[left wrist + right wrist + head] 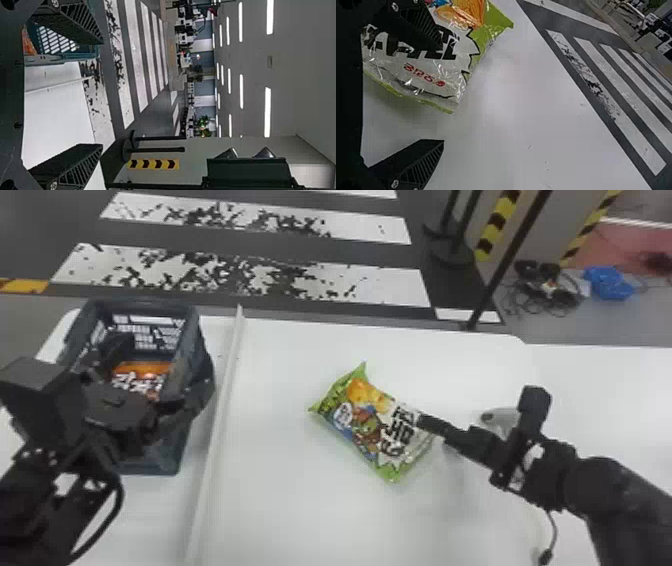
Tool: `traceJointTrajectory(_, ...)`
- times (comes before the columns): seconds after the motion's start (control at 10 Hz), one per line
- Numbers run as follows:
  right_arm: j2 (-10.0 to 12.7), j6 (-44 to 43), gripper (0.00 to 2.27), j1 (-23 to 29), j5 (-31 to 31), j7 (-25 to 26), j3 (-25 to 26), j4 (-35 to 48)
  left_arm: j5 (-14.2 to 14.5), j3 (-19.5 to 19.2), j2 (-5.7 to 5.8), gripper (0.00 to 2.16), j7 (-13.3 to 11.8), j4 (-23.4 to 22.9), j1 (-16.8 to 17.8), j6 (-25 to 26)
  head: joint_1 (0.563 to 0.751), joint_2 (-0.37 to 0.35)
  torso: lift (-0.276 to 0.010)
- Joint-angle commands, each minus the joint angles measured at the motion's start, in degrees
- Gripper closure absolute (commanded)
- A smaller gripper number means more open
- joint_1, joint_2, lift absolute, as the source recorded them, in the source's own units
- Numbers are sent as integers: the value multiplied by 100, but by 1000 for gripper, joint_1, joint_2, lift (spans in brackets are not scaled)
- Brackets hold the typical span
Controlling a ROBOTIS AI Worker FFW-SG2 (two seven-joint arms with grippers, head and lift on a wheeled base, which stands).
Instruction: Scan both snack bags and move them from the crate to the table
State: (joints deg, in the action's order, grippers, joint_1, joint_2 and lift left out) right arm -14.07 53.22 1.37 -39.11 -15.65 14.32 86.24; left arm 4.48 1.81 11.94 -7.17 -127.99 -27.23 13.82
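Apparently halfway: green bag (367,427) on table (300,515), orange bag (146,369) left in crate (160,457), scans unclear, left gripper (101,94) and right gripper (442,93) spread.

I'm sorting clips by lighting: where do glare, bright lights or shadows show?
Head view: a bright glint on the orange bag in the crate; left wrist view: bright ceiling strips; right wrist view: glints on the green bag, a soft shadow beside it on the table.

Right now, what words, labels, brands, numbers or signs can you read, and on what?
Green snack bag: large black lettering, too unclear to quote.
Same bag: small red print, too blurred.
Orange snack bag in the crate: pale print, too blurred.
Yellow-and-black marker: chevrons, no readable words.
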Motion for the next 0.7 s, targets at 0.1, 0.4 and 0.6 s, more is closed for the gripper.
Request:
traceJointTrajectory(0.1,-43,193,181,-532,0,-175,-210,-670,0,3,-16,70,-3,134,25,-32,695,-102,-88)
traceJointTrajectory(0.4,-96,545,2213,-796,-167,-430,-184,-978,0,3,-42,73,-12,240,25,-155,695,-83,-88)
traceJointTrajectory(0.6,-96,545,2246,-761,-281,-817,-61,-995,9,12,-51,73,-21,284,60,-190,695,-67,-88)
